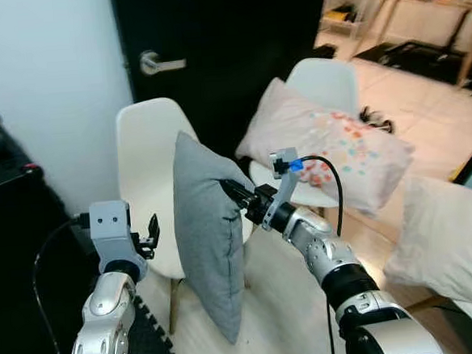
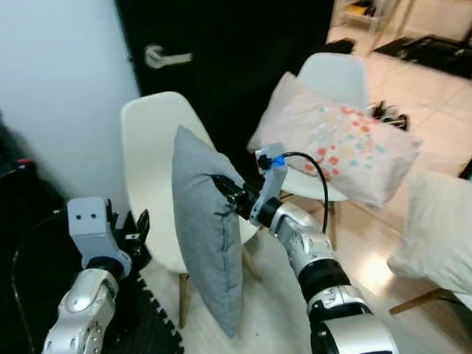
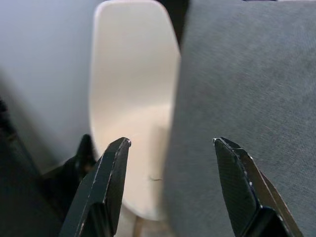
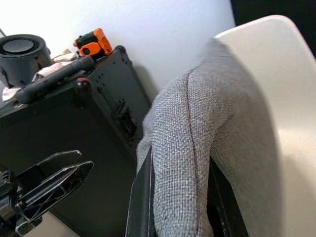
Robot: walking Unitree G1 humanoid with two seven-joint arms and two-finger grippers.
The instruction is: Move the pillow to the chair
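The right pincer point(image 1: 230, 189) is clamped on the grey pillow point(image 1: 208, 236), its two black fingers pinching a fold of the fabric along the pillow's right edge, roughly at mid-height. In the right wrist view the grey weave point(image 4: 197, 148) bunches up between the fingers, with one dark finger point(image 4: 143, 197) pressed against it. The pillow hangs upright in the air — narrow top corner up, lower corner pointing at the pale wood floor point(image 1: 278, 320) — just in front of the white chair point(image 1: 146, 167), covering part of its seat and backrest from the head camera. Whether it touches the seat cannot be told.

The left pincer point(image 1: 149, 236) hovers beside the pillow's left face, low and close to the chair's front edge. Its fingers stand apart with nothing between them; in the left wrist view the two black fingertips point(image 3: 116, 173) frame the chair's white shell point(image 3: 133, 98) and the pillow's grey face point(image 3: 237, 89).

Behind the white chair is a black door point(image 1: 235, 47) with a silver lever handle point(image 1: 159, 65). A second white chair point(image 1: 327, 85) to the right carries a pale pillow with coloured spots point(image 1: 331, 150), and another plain pale pillow point(image 1: 451, 243) lies at the right edge. A black case point(image 4: 69, 113) stands against the wall on the robot's left — an orange tool point(image 4: 91, 42) on its top.
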